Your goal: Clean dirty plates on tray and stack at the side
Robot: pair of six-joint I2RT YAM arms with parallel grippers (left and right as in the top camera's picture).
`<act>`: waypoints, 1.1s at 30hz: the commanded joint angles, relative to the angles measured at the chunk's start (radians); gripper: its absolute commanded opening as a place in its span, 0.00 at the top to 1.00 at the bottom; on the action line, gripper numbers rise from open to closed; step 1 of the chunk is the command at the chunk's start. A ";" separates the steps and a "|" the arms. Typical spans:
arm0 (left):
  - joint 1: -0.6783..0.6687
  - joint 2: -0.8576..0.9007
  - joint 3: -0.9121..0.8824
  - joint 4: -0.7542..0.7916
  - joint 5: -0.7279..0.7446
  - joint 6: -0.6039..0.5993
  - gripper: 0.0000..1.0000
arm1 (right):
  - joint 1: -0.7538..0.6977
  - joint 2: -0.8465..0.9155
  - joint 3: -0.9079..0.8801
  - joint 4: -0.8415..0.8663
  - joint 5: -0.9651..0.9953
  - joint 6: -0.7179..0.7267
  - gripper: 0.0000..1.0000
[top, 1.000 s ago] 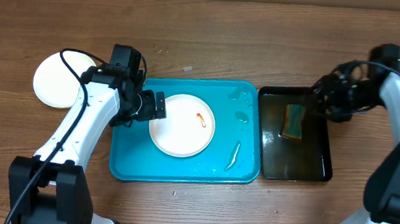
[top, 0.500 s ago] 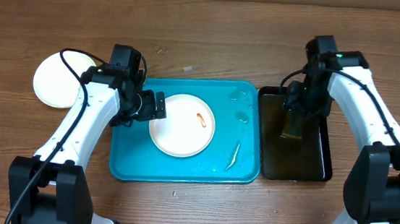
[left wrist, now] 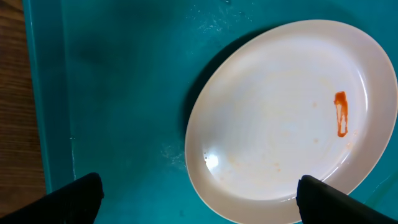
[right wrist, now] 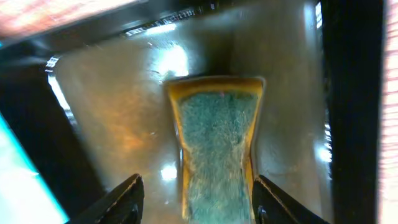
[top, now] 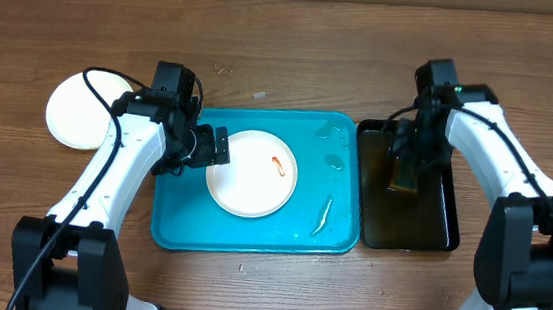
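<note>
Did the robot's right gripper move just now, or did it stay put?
Yes. The right gripper came down and turned over the black tub, and is now over the sponge.

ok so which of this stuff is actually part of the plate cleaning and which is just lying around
Part of the job: smeared plate; tray under it; plate on the table at the left; sponge; black tub it lies in.
Just lying about: small scraps on the wood behind the tray; speck in front of the tray.
</note>
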 commanded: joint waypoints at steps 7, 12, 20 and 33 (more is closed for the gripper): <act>-0.005 0.001 -0.003 0.002 -0.003 0.000 0.00 | -0.002 -0.024 -0.150 0.154 0.016 0.005 0.53; -0.005 0.001 -0.003 0.002 -0.003 0.000 0.00 | -0.002 -0.024 -0.201 0.204 0.016 0.005 0.61; -0.005 0.001 -0.003 0.002 -0.003 0.000 0.00 | -0.002 -0.025 -0.189 0.195 -0.014 0.005 0.50; -0.005 0.001 -0.003 0.002 -0.003 0.000 0.00 | -0.002 -0.024 -0.167 0.056 -0.037 0.005 0.76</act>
